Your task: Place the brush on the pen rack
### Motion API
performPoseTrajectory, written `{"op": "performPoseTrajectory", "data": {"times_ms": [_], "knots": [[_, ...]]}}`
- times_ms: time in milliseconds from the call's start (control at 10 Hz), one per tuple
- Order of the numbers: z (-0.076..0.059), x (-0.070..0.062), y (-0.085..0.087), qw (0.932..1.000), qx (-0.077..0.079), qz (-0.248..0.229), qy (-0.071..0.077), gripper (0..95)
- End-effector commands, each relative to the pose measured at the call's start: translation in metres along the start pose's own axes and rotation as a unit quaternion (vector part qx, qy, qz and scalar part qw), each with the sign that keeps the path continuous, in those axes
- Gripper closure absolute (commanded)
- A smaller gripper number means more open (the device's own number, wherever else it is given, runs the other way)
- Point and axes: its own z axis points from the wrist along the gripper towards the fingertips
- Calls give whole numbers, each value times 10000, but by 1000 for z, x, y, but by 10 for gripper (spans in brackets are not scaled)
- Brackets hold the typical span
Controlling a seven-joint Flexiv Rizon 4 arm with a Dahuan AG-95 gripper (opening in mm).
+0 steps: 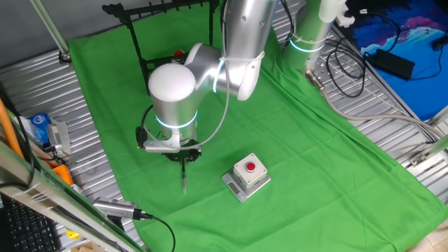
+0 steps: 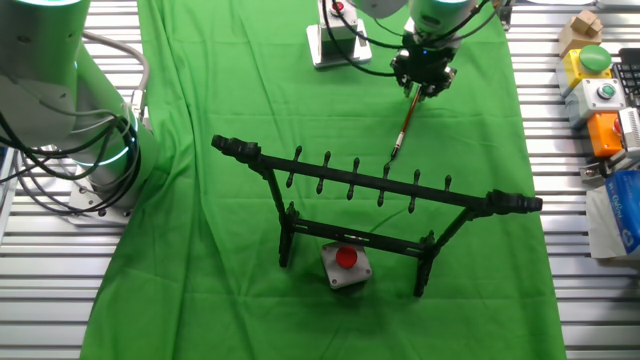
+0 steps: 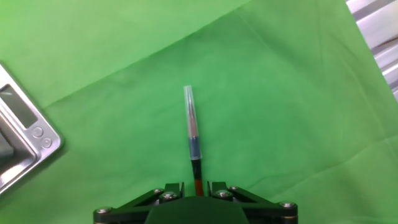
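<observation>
My gripper is shut on the dark reddish-brown shaft of the brush. The brush's black end and pale tip point away from the hand over the green cloth. In one fixed view the gripper hangs under the white wrist and the brush sticks out below it. In the other fixed view the gripper is at the far side of the cloth, and the brush slants towards the pen rack. This black thin-rod rack stands upright, apart from the brush. It also shows at the back of one fixed view.
A grey box with a red button sits right of the gripper and the silver scale under it shows in the hand view. A second button box lies under the rack. A silver cylinder with a black cable lies at the cloth's near-left edge.
</observation>
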Motion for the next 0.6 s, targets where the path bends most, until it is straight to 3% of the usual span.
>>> {"op": "performPoseTrajectory", "data": {"times_ms": [100, 600], "knots": [[2, -1, -2, 10000, 42, -27, 23, 760], [4, -2, -3, 9999, 95, -114, 25, 760]]}}
